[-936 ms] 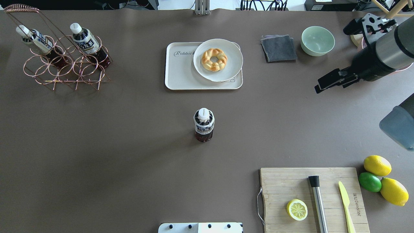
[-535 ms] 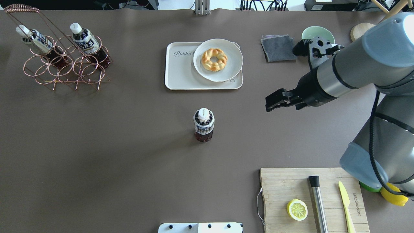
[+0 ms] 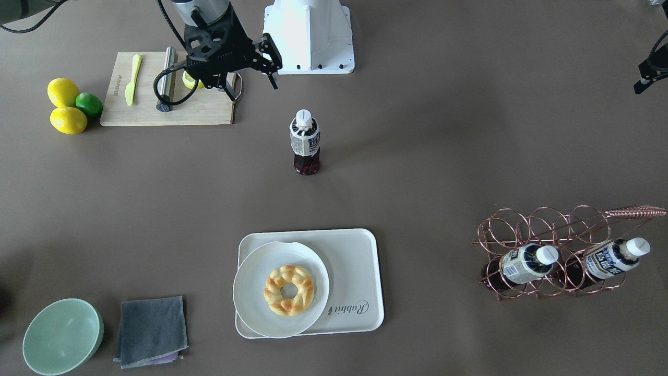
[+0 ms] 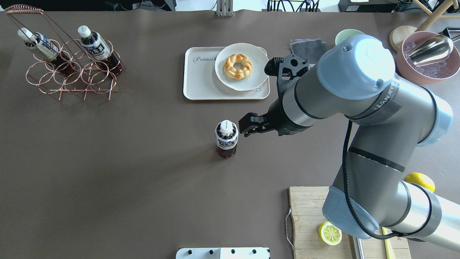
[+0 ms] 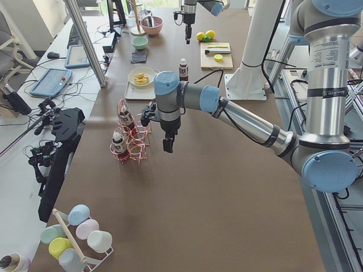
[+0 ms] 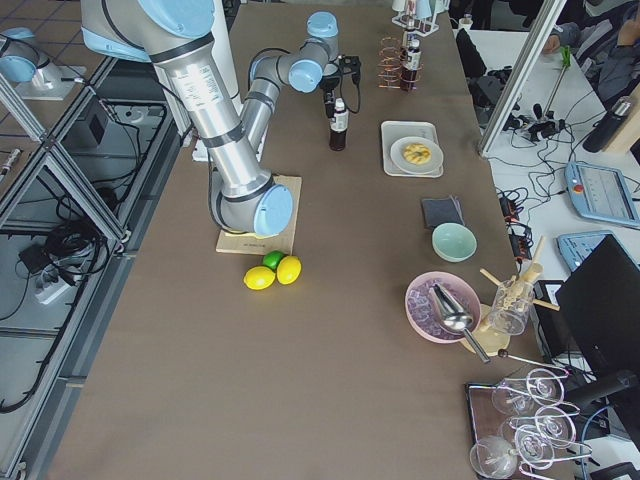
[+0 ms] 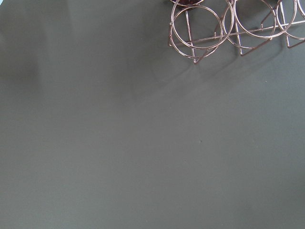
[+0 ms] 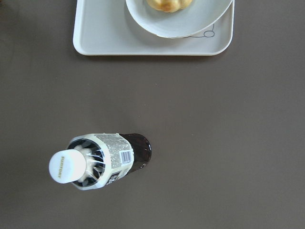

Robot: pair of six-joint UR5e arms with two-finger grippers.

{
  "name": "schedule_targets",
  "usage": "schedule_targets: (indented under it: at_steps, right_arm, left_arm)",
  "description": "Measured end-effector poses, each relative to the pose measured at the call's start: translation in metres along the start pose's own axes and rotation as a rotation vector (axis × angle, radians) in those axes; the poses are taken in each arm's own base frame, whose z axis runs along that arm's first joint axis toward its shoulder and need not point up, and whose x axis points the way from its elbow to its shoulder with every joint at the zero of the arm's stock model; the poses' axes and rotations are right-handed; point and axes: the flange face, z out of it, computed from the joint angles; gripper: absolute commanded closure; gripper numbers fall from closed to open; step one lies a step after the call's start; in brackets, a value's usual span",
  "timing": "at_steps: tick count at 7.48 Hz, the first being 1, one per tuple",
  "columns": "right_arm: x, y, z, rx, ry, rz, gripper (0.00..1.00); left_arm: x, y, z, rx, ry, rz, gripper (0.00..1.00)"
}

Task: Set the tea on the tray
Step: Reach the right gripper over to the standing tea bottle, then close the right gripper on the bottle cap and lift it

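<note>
The tea [image 4: 226,139] stood upright on the bare table, well apart from the tray [image 4: 201,84] and on the robot's side of it. The right gripper [image 4: 245,126] hovered near the bottle's cap, on its right, with its jaws spread and holding nothing. A round plate [image 4: 251,77] carrying a doughnut [image 4: 237,66] covered the tray's right part. 2 more bottles [image 4: 94,45] leaned in a copper wire rack [image 4: 72,77] at the far left. The left gripper [image 5: 168,145] hung near that rack, and I could not tell how its jaws stood.
</note>
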Motion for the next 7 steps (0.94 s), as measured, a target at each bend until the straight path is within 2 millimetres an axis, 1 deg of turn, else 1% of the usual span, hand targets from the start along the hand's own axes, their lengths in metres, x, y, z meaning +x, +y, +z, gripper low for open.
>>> schedule_targets:
  at_steps: [1, 2, 3, 4, 5, 7]
  right_arm:
    - [-0.024, -0.001, 0.012, 0.008, 0.01, -0.001, 0.16]
    - [-0.049, -0.004, 0.019, 0.011, 0.025, 0.0, 0.21]
    - [-0.073, -0.007, 0.018, 0.003, 0.047, 0.004, 0.27]
    - [-0.088, -0.009, 0.018, -0.005, 0.07, 0.009, 0.3]
    - [-0.097, -0.012, 0.023, -0.005, 0.096, 0.013, 0.32]
    - [-0.1, -0.014, 0.037, -0.001, 0.135, 0.017, 0.32]
  left_arm:
    - [-0.001, -0.001, 0.002, 0.0, 0.0, 0.001, 0.03]
    - [-0.003, -0.003, 0.004, 0.006, 0.0, 0.003, 0.03]
    - [-0.005, -0.005, 0.006, 0.01, 0.0, 0.004, 0.03]
    - [-0.006, -0.005, 0.007, 0.011, 0.001, 0.005, 0.03]
    - [-0.007, -0.005, 0.008, 0.011, 0.001, 0.005, 0.03]
    - [-0.007, -0.004, 0.008, 0.012, 0.001, 0.007, 0.03]
